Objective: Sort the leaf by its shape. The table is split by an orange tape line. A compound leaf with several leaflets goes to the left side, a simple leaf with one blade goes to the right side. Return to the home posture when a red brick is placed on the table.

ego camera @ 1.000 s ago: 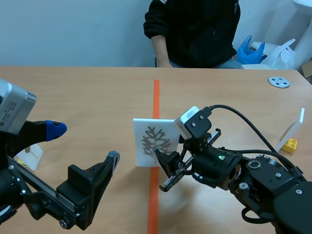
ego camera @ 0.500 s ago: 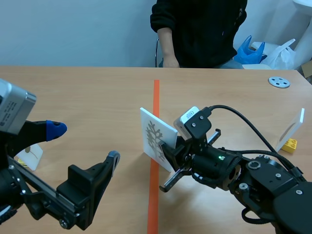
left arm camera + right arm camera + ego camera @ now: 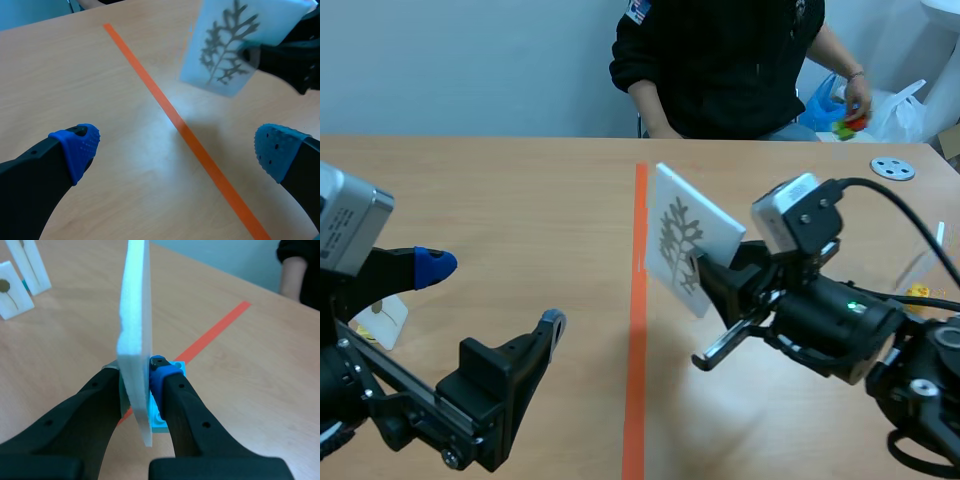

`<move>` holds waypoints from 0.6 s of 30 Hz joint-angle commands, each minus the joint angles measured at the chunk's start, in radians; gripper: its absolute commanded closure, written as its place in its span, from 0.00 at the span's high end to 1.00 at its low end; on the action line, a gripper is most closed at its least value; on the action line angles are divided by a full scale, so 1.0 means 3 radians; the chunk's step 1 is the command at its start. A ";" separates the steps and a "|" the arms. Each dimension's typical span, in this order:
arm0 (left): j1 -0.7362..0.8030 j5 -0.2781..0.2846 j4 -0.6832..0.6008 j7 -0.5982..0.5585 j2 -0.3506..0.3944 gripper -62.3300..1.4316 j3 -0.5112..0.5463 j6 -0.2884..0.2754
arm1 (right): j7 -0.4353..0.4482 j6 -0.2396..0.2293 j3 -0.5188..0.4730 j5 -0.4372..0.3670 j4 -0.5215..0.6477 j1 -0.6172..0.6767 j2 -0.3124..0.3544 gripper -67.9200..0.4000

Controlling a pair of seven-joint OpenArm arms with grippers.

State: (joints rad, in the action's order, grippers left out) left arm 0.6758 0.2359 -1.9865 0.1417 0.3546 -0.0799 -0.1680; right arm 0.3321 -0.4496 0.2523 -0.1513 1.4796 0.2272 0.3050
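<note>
A white card [image 3: 692, 238] printed with a grey branching leaf of several lobes hangs tilted above the table, just right of the orange tape line [image 3: 637, 340]. My right gripper [image 3: 708, 278] is shut on its lower edge. In the right wrist view the card [image 3: 137, 335] stands edge-on between the fingers of the right gripper [image 3: 136, 370], with a light-blue base [image 3: 161, 412] at its foot. My left gripper [image 3: 490, 295] stays low on the left, open and holding nothing. In the left wrist view the card [image 3: 234, 46] floats ahead of the open left gripper [image 3: 175, 150].
A person sits across the table, one hand [image 3: 852, 108] raised with a small red and green thing. A small white card [image 3: 382, 320] stands at the near left. At the right are a white card [image 3: 920, 262], a yellow brick [image 3: 917, 293] and a grey disc [image 3: 892, 168].
My right gripper closed on the card, then lifted it off the tape line and carried it up and to the right. The person's hand rose at the far right. The left arm kept still.
</note>
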 commanded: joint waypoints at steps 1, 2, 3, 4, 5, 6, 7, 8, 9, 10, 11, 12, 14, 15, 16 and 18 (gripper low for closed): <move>0.0017 0.0020 -0.0023 -0.0058 -0.0017 1.00 0.0011 -0.0009 | 0.0028 0.0009 -0.0127 -0.0099 0.0173 0.0089 0.0079 0.03; 0.0017 0.0020 -0.0023 -0.0058 -0.0017 1.00 0.0011 -0.0009 | -0.0005 0.0008 -0.0216 -0.0144 0.0271 0.0168 0.0094 0.03; 0.0017 0.0020 -0.0023 -0.0058 -0.0017 1.00 0.0011 -0.0009 | -0.0051 0.0008 -0.0318 -0.0182 0.0375 0.0252 0.0111 0.03; 0.0017 0.0020 -0.0023 -0.0058 -0.0017 1.00 0.0011 -0.0009 | -0.0098 0.0005 -0.0411 -0.0228 0.0462 0.0323 0.0123 0.03; 0.0017 0.0020 -0.0023 -0.0058 -0.0015 1.00 0.0011 -0.0009 | -0.0136 -0.0009 -0.0512 -0.0285 0.0540 0.0397 0.0132 0.03; 0.0017 0.0020 -0.0023 -0.0058 -0.0015 1.00 0.0011 -0.0009 | -0.0173 -0.0027 -0.0607 -0.0336 0.0604 0.0459 0.0137 0.03; 0.0017 0.0020 -0.0023 -0.0058 -0.0015 1.00 0.0011 -0.0009 | -0.0217 -0.0060 -0.0707 -0.0401 0.0659 0.0519 0.0137 0.03; 0.0017 0.0020 -0.0023 -0.0058 -0.0015 1.00 0.0011 -0.0009 | -0.0262 -0.0081 -0.0806 -0.0473 0.0703 0.0576 0.0137 0.03; 0.0017 0.0020 -0.0023 -0.0058 -0.0015 1.00 0.0011 -0.0009 | -0.0296 -0.0085 -0.0895 -0.0551 0.0732 0.0626 0.0137 0.03; 0.0017 0.0020 -0.0023 -0.0058 -0.0015 1.00 0.0011 -0.0009 | -0.0326 -0.0090 -0.0983 -0.0621 0.0744 0.0668 0.0137 0.03; 0.0017 0.0020 -0.0023 -0.0058 -0.0015 1.00 0.0011 -0.0009 | -0.0355 -0.0090 -0.1068 -0.0689 0.0744 0.0703 0.0136 0.03; 0.0017 0.0020 -0.0023 -0.0058 -0.0015 1.00 0.0011 -0.0009 | -0.0380 -0.0090 -0.1142 -0.0750 0.0744 0.0731 0.0136 0.03; 0.0017 0.0020 -0.0023 -0.0058 -0.0015 1.00 0.0011 -0.0009 | -0.0443 -0.0079 -0.1280 -0.0860 0.0739 0.0754 0.0132 0.03; 0.0017 0.0020 -0.0023 -0.0058 -0.0015 1.00 0.0011 -0.0009 | -0.0474 -0.0075 -0.1344 -0.0928 0.0726 0.0757 0.0125 0.03; 0.0017 0.0020 -0.0023 -0.0058 -0.0015 1.00 0.0011 -0.0009 | -0.0505 -0.0075 -0.1396 -0.0998 0.0712 0.0749 0.0117 0.03; 0.0017 0.0020 -0.0023 -0.0058 -0.0015 1.00 0.0011 -0.0009 | -0.0542 -0.0045 -0.1455 -0.1086 0.0684 0.0745 0.0117 0.03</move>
State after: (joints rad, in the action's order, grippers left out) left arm 0.6758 0.2359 -1.9865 0.1417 0.3546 -0.0799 -0.1680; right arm 0.1558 -0.4660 -0.1886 -0.4656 1.6928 0.4721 0.3351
